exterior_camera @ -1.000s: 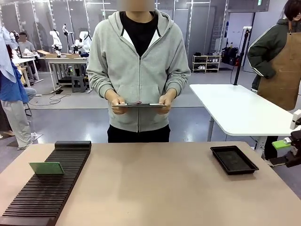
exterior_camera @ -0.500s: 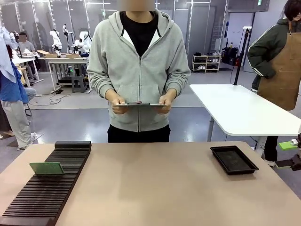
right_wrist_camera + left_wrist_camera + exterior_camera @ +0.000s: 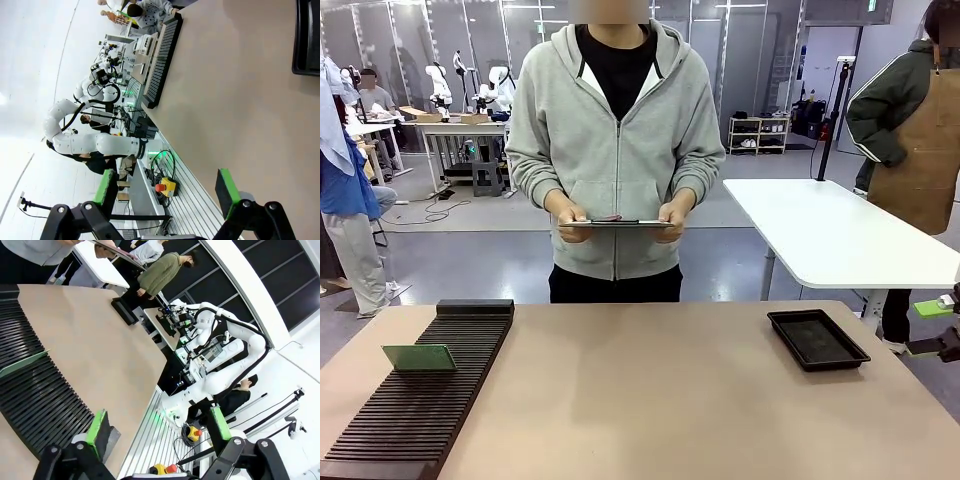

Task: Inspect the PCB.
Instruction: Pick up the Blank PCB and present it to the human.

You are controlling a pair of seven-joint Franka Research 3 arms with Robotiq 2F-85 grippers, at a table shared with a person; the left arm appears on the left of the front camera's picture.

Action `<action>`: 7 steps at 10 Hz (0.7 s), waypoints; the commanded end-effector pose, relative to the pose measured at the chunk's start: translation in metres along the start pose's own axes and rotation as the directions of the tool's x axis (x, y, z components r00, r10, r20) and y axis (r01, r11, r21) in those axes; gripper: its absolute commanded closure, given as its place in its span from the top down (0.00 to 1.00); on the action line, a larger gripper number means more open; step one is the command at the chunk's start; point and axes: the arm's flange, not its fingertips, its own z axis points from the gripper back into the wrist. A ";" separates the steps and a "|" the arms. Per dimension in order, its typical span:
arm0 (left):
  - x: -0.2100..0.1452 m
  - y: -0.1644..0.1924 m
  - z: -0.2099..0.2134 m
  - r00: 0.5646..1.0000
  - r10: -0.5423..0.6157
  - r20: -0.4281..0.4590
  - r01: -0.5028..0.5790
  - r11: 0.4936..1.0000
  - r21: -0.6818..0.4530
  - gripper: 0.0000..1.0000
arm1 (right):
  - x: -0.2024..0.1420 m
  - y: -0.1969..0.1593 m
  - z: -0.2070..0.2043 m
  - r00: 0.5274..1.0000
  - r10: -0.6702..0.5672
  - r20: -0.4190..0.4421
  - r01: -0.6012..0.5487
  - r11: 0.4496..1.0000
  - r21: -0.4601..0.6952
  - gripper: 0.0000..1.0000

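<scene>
PCB (image 3: 418, 357): stands on its long edge in a slot of the black rack (image 3: 420, 400), on the robot's left side of the table (image 3: 660, 400). Nothing touches it. In the left wrist view the PCB (image 3: 22, 364) shows as a thin pale board rising from the ribs.

Left gripper (image 3: 159, 425): jaws spread wide with nothing between the green pads. It hangs off the near corner of the table, above the rack's end and well apart from the PCB.

Right gripper (image 3: 928, 328): at the table's right edge, beyond the tray (image 3: 817, 339) and not touching it. In its own view the right gripper (image 3: 165, 190) is wide open and holds nothing, with bare tabletop and the table's edge ahead of it.

Tray: black, shallow, flat on the table's far right; no contents can be made out.

Person (image 3: 615, 150): stands at the far side and holds a dark tablet (image 3: 615, 222) level at waist height, clear of the table.
</scene>
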 end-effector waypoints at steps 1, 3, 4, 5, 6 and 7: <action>-0.002 -0.001 -0.001 1.000 -0.008 0.010 0.008 1.000 -0.018 1.00 | 0.001 0.001 0.000 1.000 0.002 -0.005 -0.003 1.000 -0.004 1.00; 0.000 0.000 -0.001 1.000 0.000 -0.002 0.000 1.000 -0.001 1.00 | 0.001 0.001 0.000 1.000 0.002 -0.005 -0.003 1.000 -0.004 1.00; 0.012 -0.022 -0.017 0.980 -0.147 -0.131 0.166 0.976 0.142 1.00 | 0.001 0.001 0.000 1.000 0.002 -0.005 -0.003 1.000 -0.004 1.00; 0.027 -0.036 -0.040 0.935 -0.209 -0.286 0.280 0.931 0.232 1.00 | 0.001 0.001 0.000 1.000 0.002 -0.005 -0.003 1.000 -0.004 1.00; 0.038 -0.041 -0.060 0.862 -0.270 -0.428 0.402 0.880 0.255 1.00 | 0.001 0.001 0.000 1.000 0.002 -0.005 -0.003 1.000 -0.004 1.00; 0.046 -0.046 -0.079 0.748 -0.326 -0.578 0.540 0.805 0.245 1.00 | 0.001 0.001 0.000 1.000 0.002 -0.005 -0.003 1.000 -0.004 1.00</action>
